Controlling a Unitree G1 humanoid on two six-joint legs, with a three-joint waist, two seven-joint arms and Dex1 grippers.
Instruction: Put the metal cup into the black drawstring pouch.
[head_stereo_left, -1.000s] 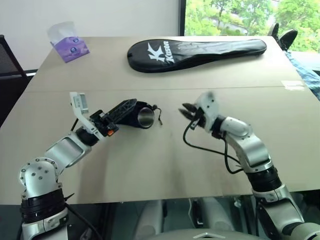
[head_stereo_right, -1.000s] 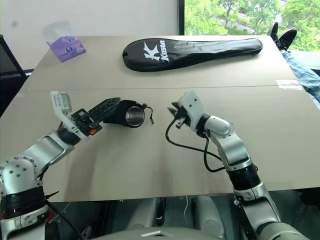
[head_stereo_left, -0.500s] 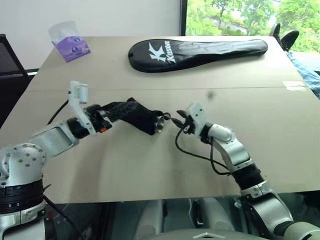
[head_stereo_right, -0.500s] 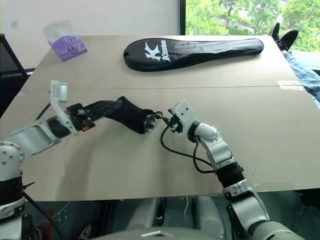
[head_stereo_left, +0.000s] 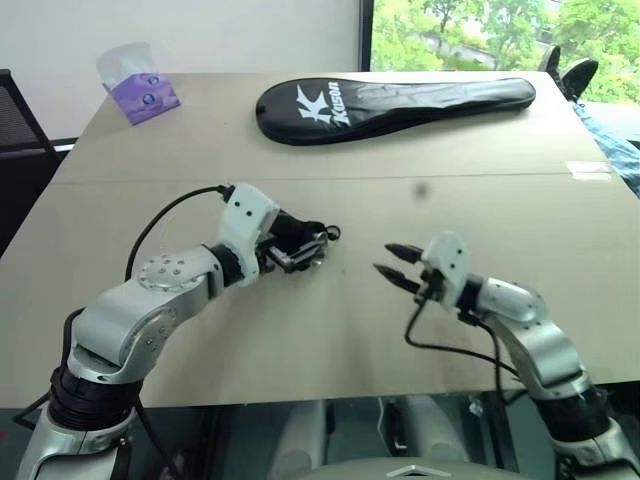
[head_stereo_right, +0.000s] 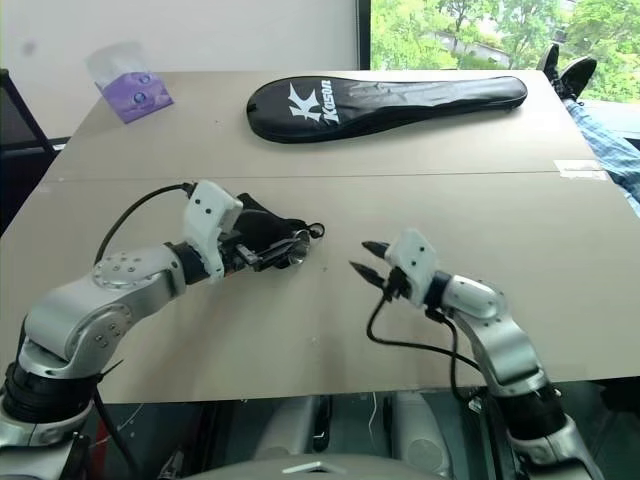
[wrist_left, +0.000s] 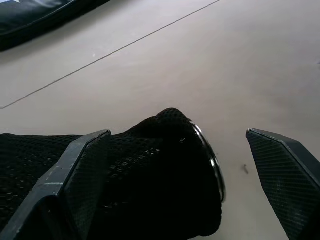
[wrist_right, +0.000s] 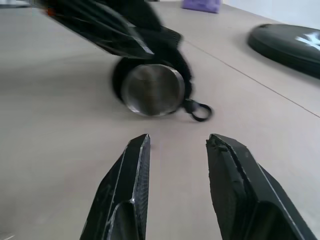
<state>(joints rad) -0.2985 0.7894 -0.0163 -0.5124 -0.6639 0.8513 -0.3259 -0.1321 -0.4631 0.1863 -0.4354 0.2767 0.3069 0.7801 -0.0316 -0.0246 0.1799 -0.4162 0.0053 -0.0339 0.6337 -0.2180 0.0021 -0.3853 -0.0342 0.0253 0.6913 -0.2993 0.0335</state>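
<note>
I judge the insertion step to be all but complete: the metal cup (wrist_right: 152, 90) lies on its side inside the black drawstring pouch (head_stereo_right: 262, 232), with only its shiny round base and rim edge showing at the pouch mouth, which faces my right gripper (head_stereo_left: 398, 269). The pouch rests on the tan table (head_stereo_left: 330, 330), near the centre seam and well apart from the racket cover (head_stereo_left: 395, 100) and the tissue pack (head_stereo_left: 140, 92) at the far side. My left gripper (wrist_left: 175, 175) straddles the pouch with its jaws spread; one finger lies against the mesh fabric, the other stands clear of it on the cup side, so I would not call this a firm hold. My right gripper hangs near the pouch mouth but apart from it, its two fingers parted with nothing between them. The cord loop (wrist_right: 199, 110) lies on the table just beside the exposed base. In my judgement the next move calls for seating the cup deeper so the fabric covers its base, then freeing the left gripper without dragging the pouch. The mesh looks soft and slack, the steel smooth and apt to slide.
</note>
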